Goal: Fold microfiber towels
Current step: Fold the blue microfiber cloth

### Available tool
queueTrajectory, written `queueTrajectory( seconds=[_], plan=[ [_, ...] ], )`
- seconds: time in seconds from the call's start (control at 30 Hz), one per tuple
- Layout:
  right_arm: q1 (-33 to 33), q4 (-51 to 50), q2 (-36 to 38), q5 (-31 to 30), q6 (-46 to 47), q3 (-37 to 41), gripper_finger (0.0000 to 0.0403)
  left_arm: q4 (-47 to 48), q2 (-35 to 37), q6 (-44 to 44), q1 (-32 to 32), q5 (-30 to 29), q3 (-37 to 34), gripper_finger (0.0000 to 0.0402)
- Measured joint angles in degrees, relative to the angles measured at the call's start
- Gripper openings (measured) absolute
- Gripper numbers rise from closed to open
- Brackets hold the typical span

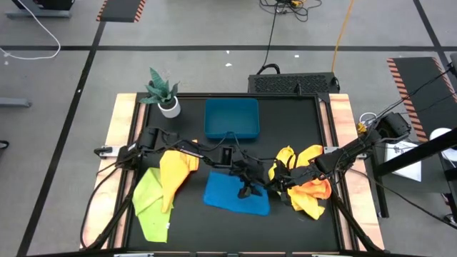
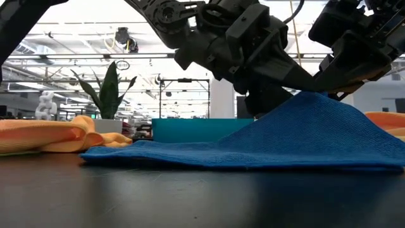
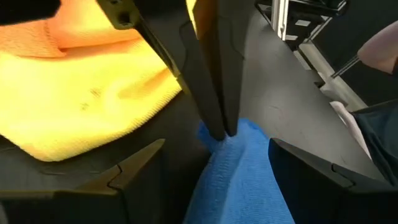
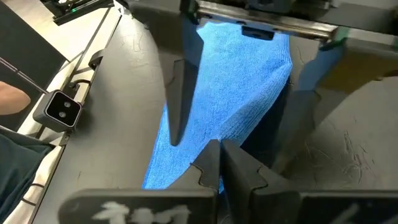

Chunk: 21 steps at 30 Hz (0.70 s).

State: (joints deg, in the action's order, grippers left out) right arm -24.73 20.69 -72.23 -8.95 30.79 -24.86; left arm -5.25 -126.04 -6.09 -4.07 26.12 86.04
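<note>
Blue towel (image 1: pixel 232 194) lay on the dark table (image 1: pixel 285 121) front-centre, between the lime green towel (image 1: pixel 148 203) and yellow towel (image 1: pixel 175 171) on the left and a yellow-orange towel heap (image 1: pixel 308 187) on the right. Both arms met over its right edge. Right gripper (image 4: pixel 219 163) was closed, fingertips pinching a raised fold of the blue cloth; low view showed the cloth tented up to a peak at that point, the rest flat on the table. Left gripper (image 3: pixel 205 165) hung spread wide, its fingers (image 3: pixel 134 163) astride the same ridge, holding nothing, with the right arm's closed tips sitting between them. Blue tray (image 1: pixel 231 118) and potted plant (image 1: pixel 165 93) sat at the back, well apart from the work.

Risks, as judged: the pinch looked thin, just a ridge of floppy microfiber, so a lift or drag could slip it out and drop the fold. Left fingers closing here could clamp the right fingertips rather than the cloth, as the two grippers were crowded together. The orange heap was just beside the right arm; a sweep could snag it. One pinch point only, so the fold might skew.
</note>
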Motion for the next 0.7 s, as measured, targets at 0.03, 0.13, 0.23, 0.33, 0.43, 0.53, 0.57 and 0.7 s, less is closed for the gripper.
queueTrajectory(
  seconds=[0.03,0.13,0.23,0.33,0.43,0.53,0.57,0.7],
  plan=[
    [0.0,0.0,0.0,0.0,0.0,0.0,0.0,0.56,0.0,-0.12,-0.12,0.01,0.0,0.0282],
    [0.0,0.0,0.0,0.0,0.0,0.0,0.0,2.71,0.0,-0.18,-0.18,-0.03,0.0,0.0278],
    [0.0,0.01,0.0,0.03,-0.4,0.0,0.0,3.67,0.0,-0.06,-0.14,-0.61,0.0,0.0254],
    [0.0,0.02,0.0,0.04,-0.49,0.0,0.0,3.64,0.0,0.15,-0.14,-0.6,0.0,0.0214],
    [0.0,0.02,0.0,0.03,-0.5,0.0,0.0,3.43,0.0,0.65,-0.12,-0.59,0.0,0.0164],
    [0.0,0.02,0.0,0.04,-0.53,0.0,0.0,3.44,0.0,2.52,-0.14,-0.58,0.0,0.0109],
    [0.0,0.03,0.0,0.04,-0.66,0.0,0.0001,3.51,0.0,3.46,-0.14,-0.58,0.0,0.0089],
    [0.0,0.38,0.0,0.24,-0.64,0.0,0.002,3.73,0.0,6.17,-0.14,-0.56,0.0,0.0014]
  ],
)
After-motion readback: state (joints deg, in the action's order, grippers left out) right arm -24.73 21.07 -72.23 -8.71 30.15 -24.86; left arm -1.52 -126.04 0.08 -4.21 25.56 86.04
